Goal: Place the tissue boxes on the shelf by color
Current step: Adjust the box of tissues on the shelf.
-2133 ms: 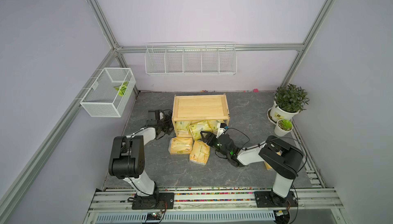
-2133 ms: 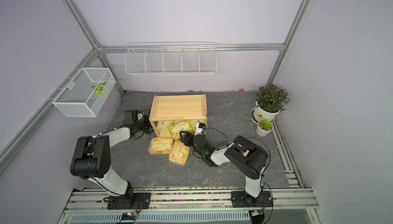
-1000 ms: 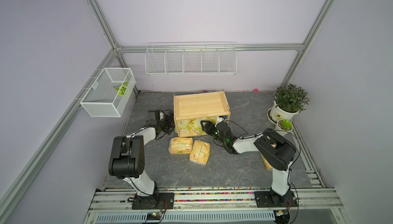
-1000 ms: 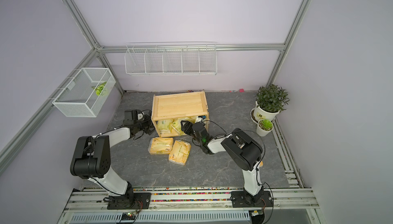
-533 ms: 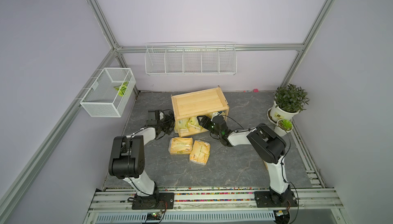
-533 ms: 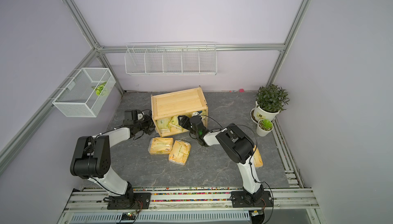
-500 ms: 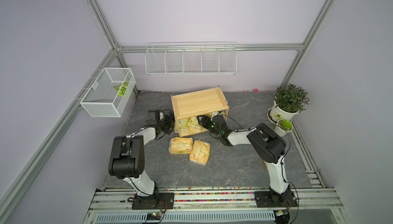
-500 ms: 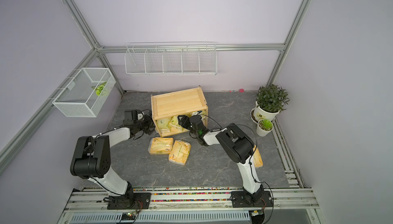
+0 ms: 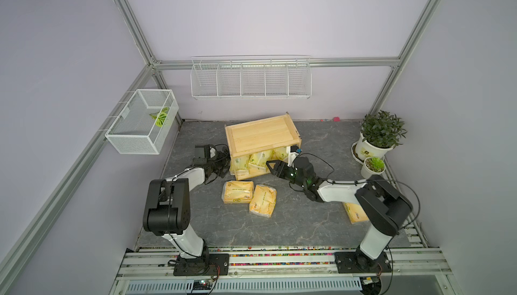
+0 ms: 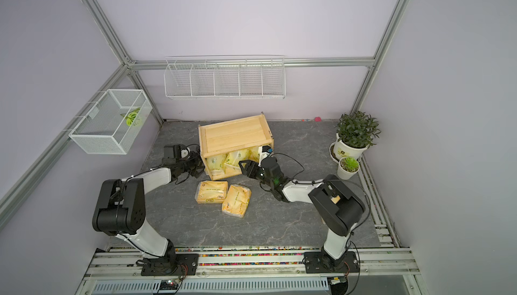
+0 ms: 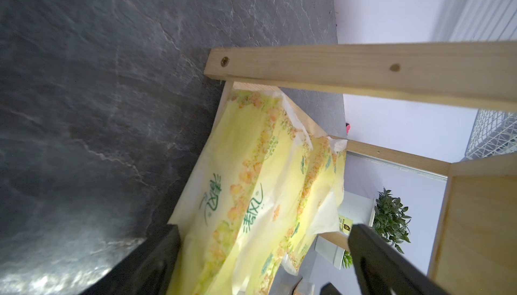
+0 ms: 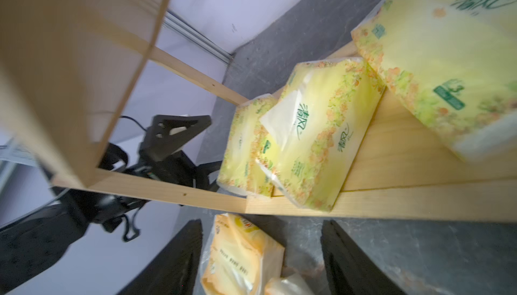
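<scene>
The wooden shelf (image 9: 263, 135) stands skewed on the grey floor, its top tier bare. Three pale yellow-green tissue boxes (image 12: 307, 139) lie on its lower tier. Two orange tissue boxes (image 9: 237, 192) (image 9: 263, 200) lie on the floor in front, and a third (image 9: 355, 212) is half hidden behind my right arm. My left gripper (image 9: 223, 164) is at the shelf's left end, open, with the end yellow-green pack (image 11: 243, 184) between its fingers. My right gripper (image 9: 275, 167) hovers open and empty before the shelf's right front, above an orange pack (image 12: 240, 257).
Two potted plants (image 9: 377, 136) (image 9: 373, 166) stand at the right edge. A white wire rack (image 9: 250, 79) hangs on the back wall and a white mesh basket (image 9: 142, 122) on the left frame. The arm bases sit on the front rail.
The shelf has swung anticlockwise, its right end pushed back by my right gripper. The right arm has since drawn back a little. The left arm has stayed put.
</scene>
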`<state>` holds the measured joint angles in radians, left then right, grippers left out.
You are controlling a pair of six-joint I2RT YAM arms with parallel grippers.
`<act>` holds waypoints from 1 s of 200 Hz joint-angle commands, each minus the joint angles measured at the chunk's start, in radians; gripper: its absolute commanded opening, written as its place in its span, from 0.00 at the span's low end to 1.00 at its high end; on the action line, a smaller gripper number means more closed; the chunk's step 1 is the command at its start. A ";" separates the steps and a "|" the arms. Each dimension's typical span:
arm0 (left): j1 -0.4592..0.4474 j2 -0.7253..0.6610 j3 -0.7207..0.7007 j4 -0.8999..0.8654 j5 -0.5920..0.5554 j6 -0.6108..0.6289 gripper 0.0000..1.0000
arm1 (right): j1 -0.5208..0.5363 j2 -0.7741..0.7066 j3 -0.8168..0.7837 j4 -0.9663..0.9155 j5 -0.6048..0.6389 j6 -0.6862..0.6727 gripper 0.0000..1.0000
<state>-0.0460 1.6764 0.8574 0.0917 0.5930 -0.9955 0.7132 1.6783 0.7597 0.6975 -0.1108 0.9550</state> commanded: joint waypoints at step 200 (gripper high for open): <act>-0.031 0.011 0.048 -0.034 -0.027 0.019 1.00 | -0.589 0.368 0.556 -0.533 -0.626 0.014 0.72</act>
<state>-0.0669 1.6852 0.8917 0.0753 0.5732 -0.9924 0.1188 1.9766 1.2331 0.1703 -0.6506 0.9485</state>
